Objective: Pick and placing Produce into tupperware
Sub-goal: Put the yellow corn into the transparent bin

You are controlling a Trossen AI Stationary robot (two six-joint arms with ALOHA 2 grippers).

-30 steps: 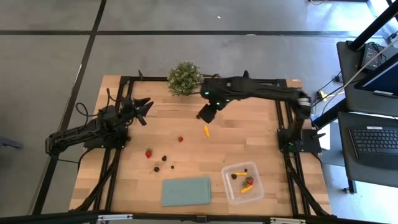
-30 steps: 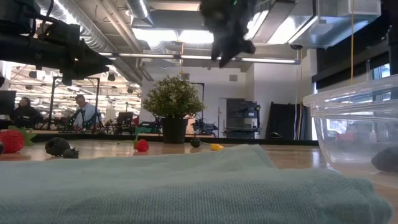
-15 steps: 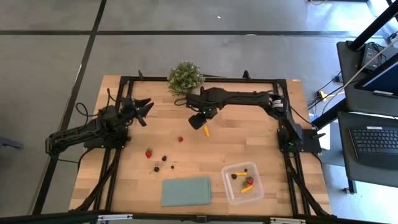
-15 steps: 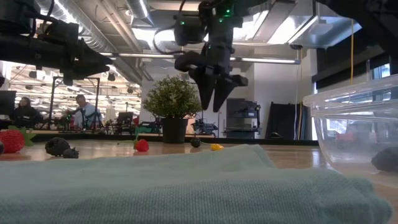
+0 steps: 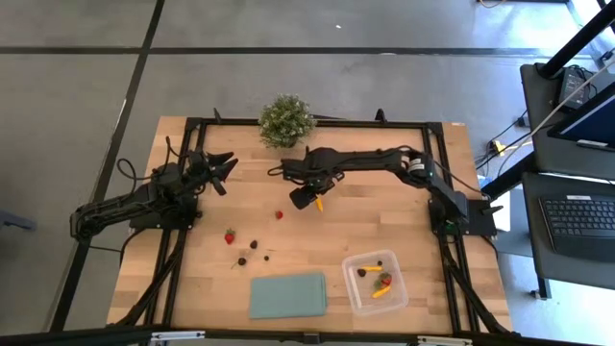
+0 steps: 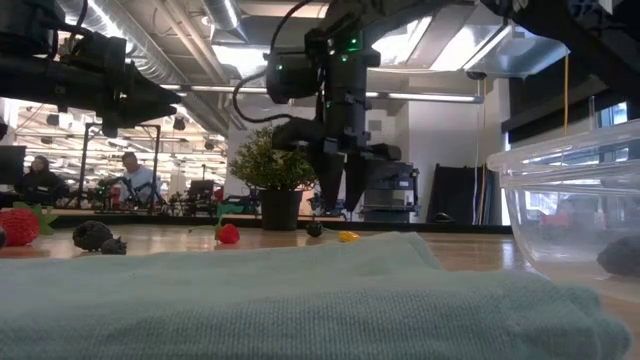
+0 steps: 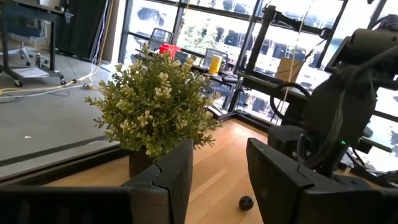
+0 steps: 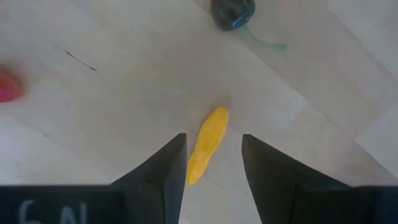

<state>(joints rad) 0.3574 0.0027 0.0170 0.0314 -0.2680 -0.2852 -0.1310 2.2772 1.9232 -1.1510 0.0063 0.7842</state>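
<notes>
My right gripper is open and points down. Its fingers stand on either side of a small yellow elongated piece lying on the wood without touching it. In the low view its fingertips hang just above the table. Loose produce lies on the table: a strawberry, another strawberry, dark berries and one dark berry with a green stem. The clear tupperware near the right front holds a few pieces. My left gripper waits open at the left, above the table.
A bushy potted plant stands at the far edge, close behind my right arm. A pale-green cloth lies flat at the near edge, left of the tupperware. Bare wood spreads between the yellow piece and the tupperware.
My right gripper has swung toward the table's left and near side and come down, from high near the plant to just above the table, with its fingers on either side of the yellow piece. The produce and my left arm have kept still.
</notes>
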